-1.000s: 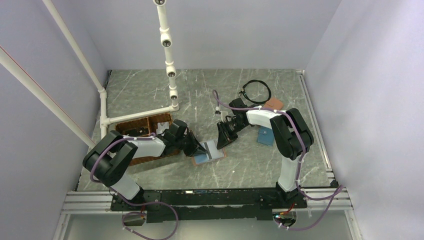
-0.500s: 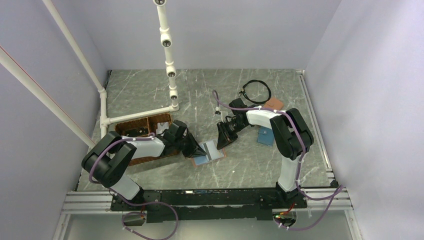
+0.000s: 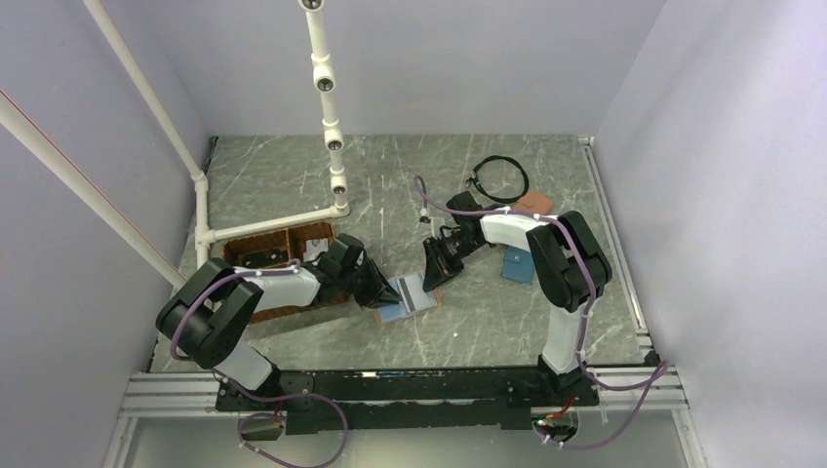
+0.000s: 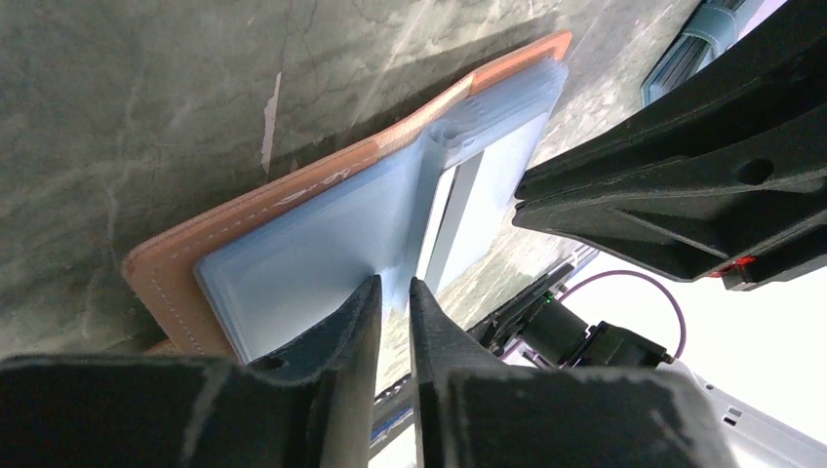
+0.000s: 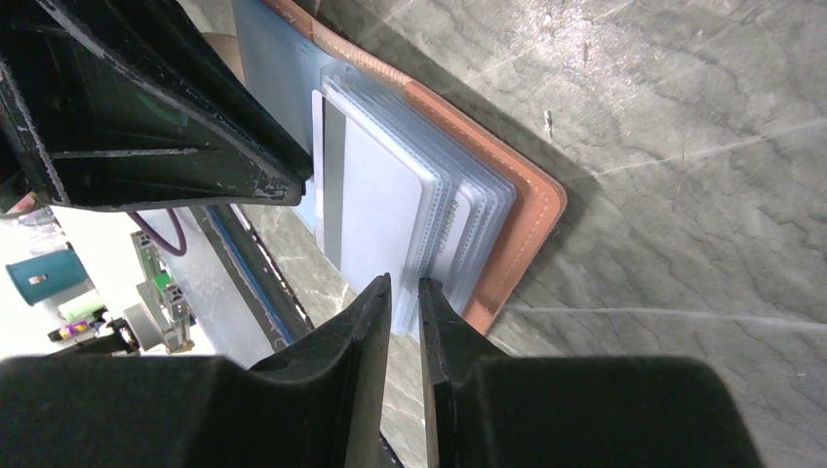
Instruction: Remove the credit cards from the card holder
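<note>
Left gripper [image 4: 395, 285] has eased back slightly, jaws nearly closed at a pocket leaf; whether it grips, I cannot tell. Card holder [image 3: 414, 297] lies open on the table [image 3: 488, 327], credit cards [image 5: 375, 214] still pocketed, so none is out yet.

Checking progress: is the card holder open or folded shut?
Open. The card holder lies spread flat, blue pockets facing up, a grey card showing in them.

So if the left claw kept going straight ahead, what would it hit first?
Most likely the card holder: its light-blue pockets lie right at the left gripper tips, seemingly touching them.
</note>
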`<state>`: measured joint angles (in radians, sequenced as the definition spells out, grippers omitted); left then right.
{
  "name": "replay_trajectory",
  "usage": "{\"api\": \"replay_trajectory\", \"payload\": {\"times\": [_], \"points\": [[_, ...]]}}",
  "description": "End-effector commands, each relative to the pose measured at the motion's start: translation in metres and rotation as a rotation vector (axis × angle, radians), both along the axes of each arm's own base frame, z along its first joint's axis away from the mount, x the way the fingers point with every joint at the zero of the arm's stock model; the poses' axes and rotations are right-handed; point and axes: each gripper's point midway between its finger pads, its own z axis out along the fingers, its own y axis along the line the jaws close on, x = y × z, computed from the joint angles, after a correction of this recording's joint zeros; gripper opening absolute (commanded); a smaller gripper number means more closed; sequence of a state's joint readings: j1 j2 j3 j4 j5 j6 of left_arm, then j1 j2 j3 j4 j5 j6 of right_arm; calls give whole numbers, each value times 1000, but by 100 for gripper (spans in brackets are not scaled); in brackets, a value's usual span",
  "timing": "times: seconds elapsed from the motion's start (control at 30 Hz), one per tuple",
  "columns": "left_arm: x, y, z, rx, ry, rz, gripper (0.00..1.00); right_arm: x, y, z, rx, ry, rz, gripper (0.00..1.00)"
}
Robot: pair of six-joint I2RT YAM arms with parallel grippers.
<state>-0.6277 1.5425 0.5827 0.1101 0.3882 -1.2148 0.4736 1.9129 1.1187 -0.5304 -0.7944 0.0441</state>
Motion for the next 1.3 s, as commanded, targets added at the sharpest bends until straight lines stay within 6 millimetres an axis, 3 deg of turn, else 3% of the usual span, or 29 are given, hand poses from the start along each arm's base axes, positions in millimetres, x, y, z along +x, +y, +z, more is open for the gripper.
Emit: {"api": "replay_trajectory", "payload": {"times": [0.0,0.2,0.33,0.7,0.8,1.27], "points": [[9,0,8,-18,-36,27,25,-1,-36,-49,-218,-56,20,21],[15,-6,6,-31,-35,26,39,-1,-35,-49,-216,-56,21,22],[16,-10,3,-37,-26,26,41,-1,-35,-48,-214,-54,21,21],[22,-21,-3,-60,-19,7,24,-2,-35,-49,-215,-48,23,22],[21,-20,-3,-51,-15,7,1,-2,-36,-50,-222,-50,23,22],[12,7,8,-14,-32,51,0,2,-43,-55,-269,-68,11,22]]}}
